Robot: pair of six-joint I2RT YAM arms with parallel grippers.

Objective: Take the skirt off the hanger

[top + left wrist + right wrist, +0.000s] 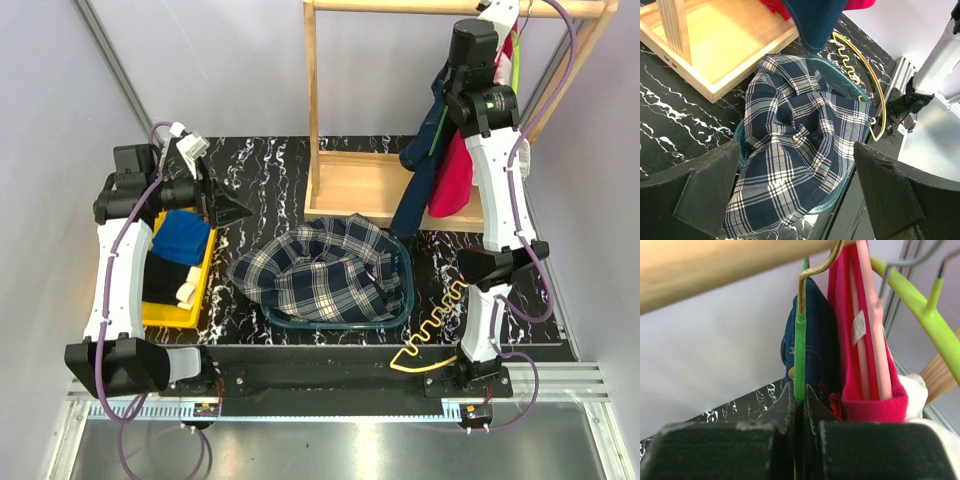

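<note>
Left tool (796, 150) gapes over the crumpled skirt (785, 115), hanger (884, 105) beside.

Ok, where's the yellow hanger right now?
In the top view, the hanger lies on the right side of the table, between the basket holding the skirt and the right arm.

A robotics lab cell rather than a home — the left arm (112, 270) and right arm (497, 180), white with purple cables (517, 205), are bolted to an aluminium rail (330, 403) at the edge of a black marble-patterned table (270, 170). Plain pale partition walls (220, 60) close it in — a small wooden clothes rack (313, 100) and a yellow tub (165, 313) stand on the table.
</note>
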